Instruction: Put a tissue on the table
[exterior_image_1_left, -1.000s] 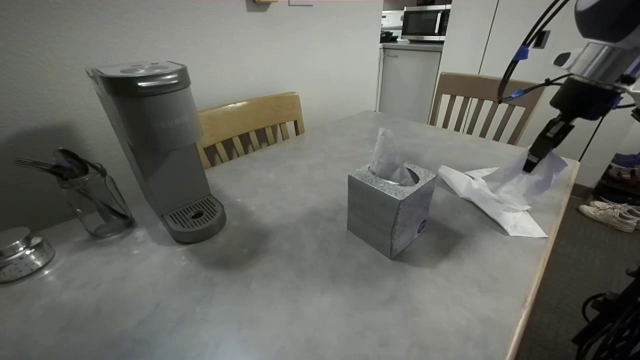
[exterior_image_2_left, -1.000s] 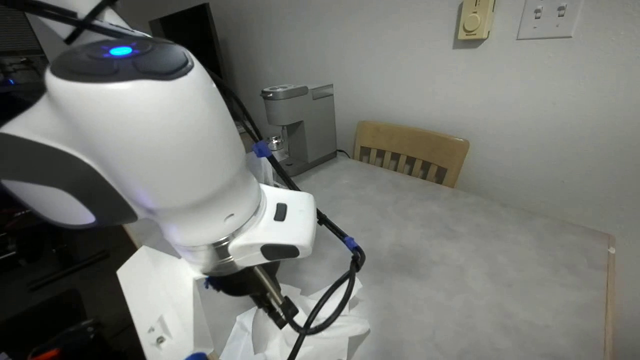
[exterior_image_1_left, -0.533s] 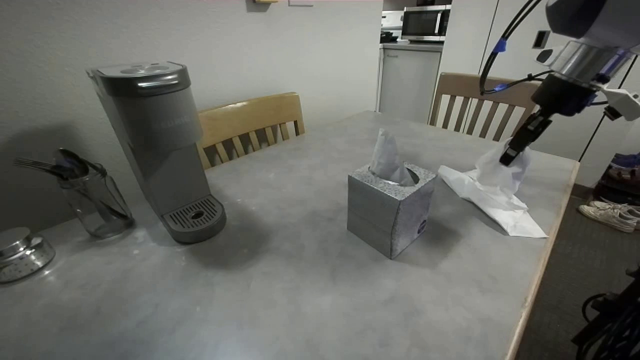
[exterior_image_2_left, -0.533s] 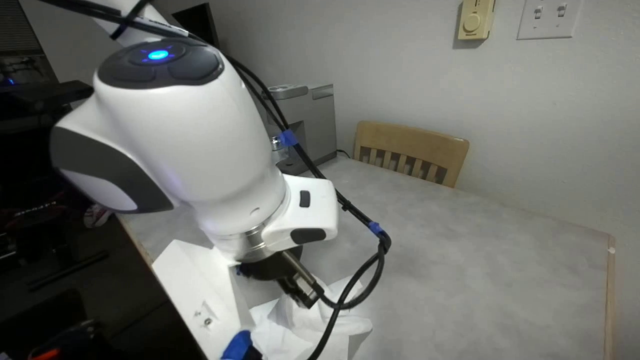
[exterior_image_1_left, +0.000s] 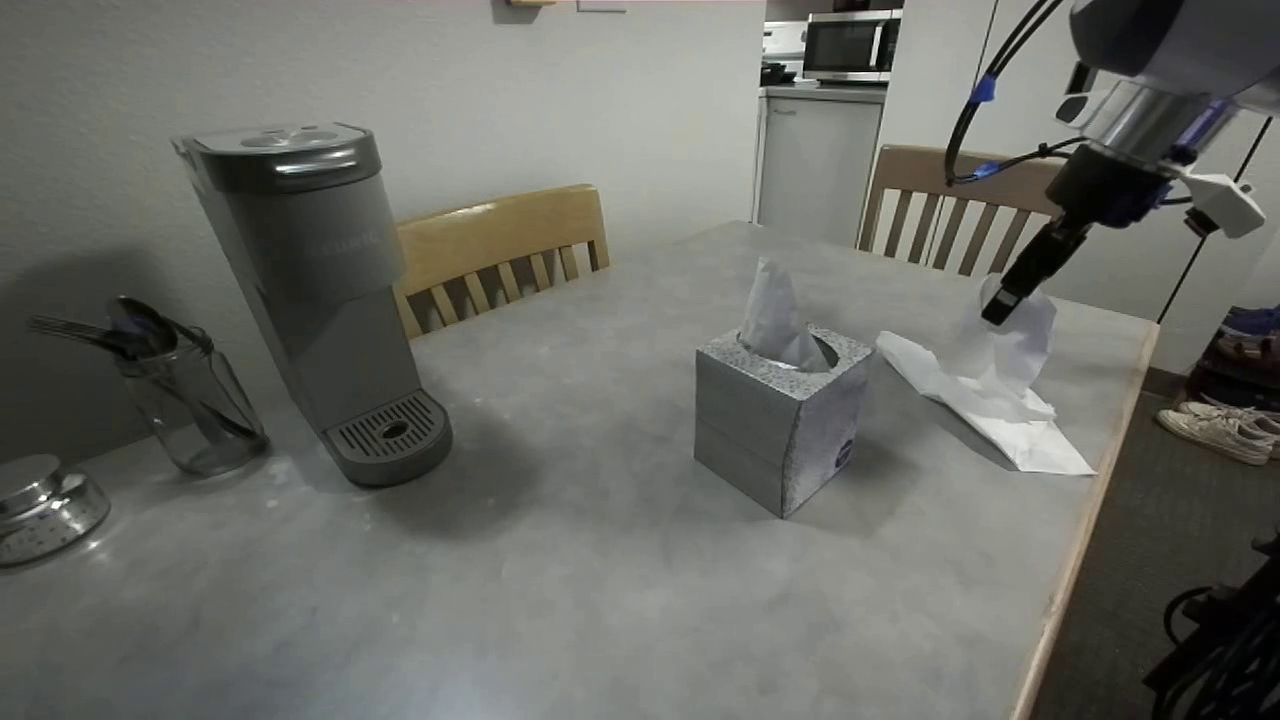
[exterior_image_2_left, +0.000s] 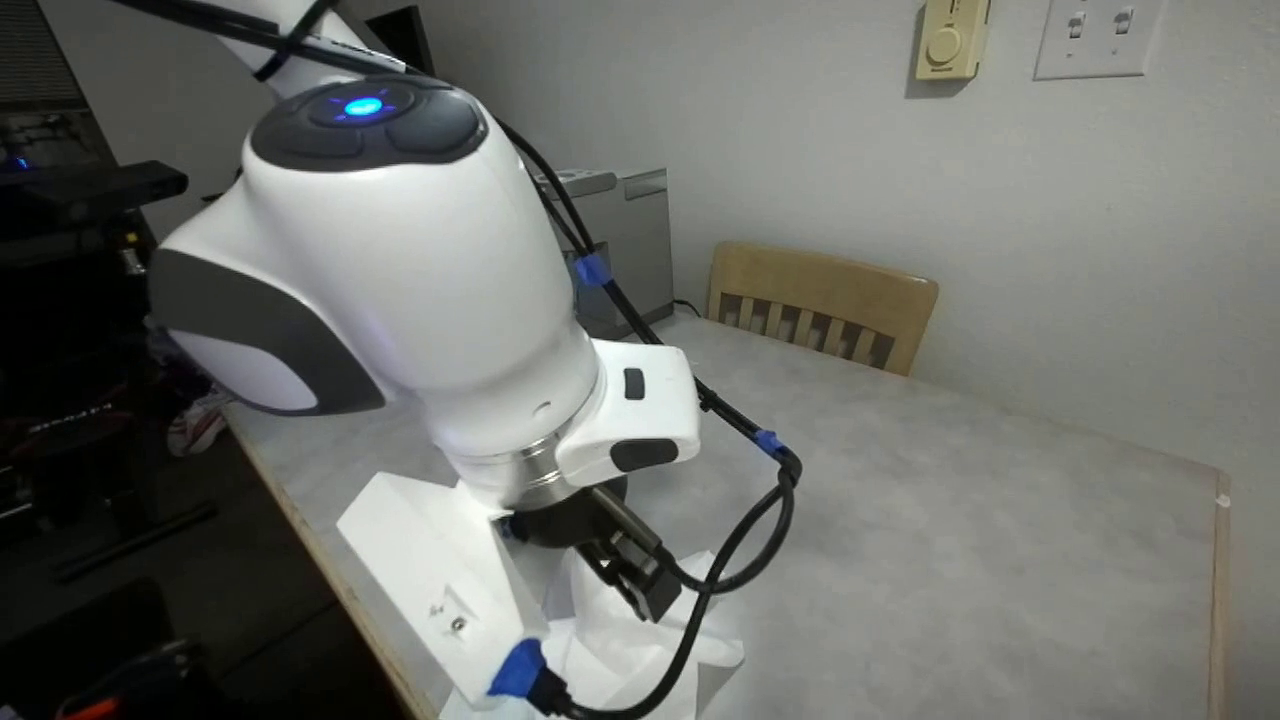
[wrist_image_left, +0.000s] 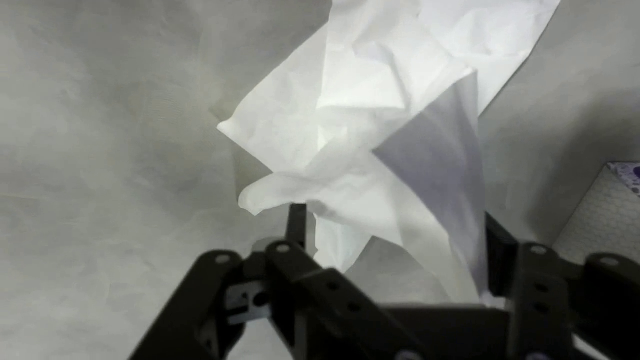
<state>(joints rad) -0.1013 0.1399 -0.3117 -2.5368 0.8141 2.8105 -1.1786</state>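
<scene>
A crumpled white tissue (exterior_image_1_left: 1012, 345) stands partly raised above the table (exterior_image_1_left: 600, 580), its lower part resting on flat white paper (exterior_image_1_left: 1040, 445) near the table's edge. In the wrist view the tissue (wrist_image_left: 350, 195) rises between the widely parted fingers of my gripper (wrist_image_left: 394, 225). Its shaded fold reaches up beside one finger (wrist_image_left: 500, 260); whether it touches there I cannot tell. In an exterior view the gripper (exterior_image_1_left: 998, 308) is over the tissue's top, seen edge-on. A grey patterned tissue box (exterior_image_1_left: 745, 425) stands close by, with a fresh tissue (exterior_image_1_left: 775, 320) poking from its slot.
A grey coffee maker (exterior_image_1_left: 310, 300), a glass jar (exterior_image_1_left: 205, 410) with cutlery and a shiny metal item (exterior_image_1_left: 45, 510) stand at the table's far side from the arm. Wooden chairs (exterior_image_1_left: 500, 240) border the table. Cables (exterior_image_2_left: 740, 540) loop beside the wrist.
My gripper has shifted toward the tissue box side and its fingers have spread apart. The raised part of the tissue has moved the same way; the flat paper under it has stayed.
</scene>
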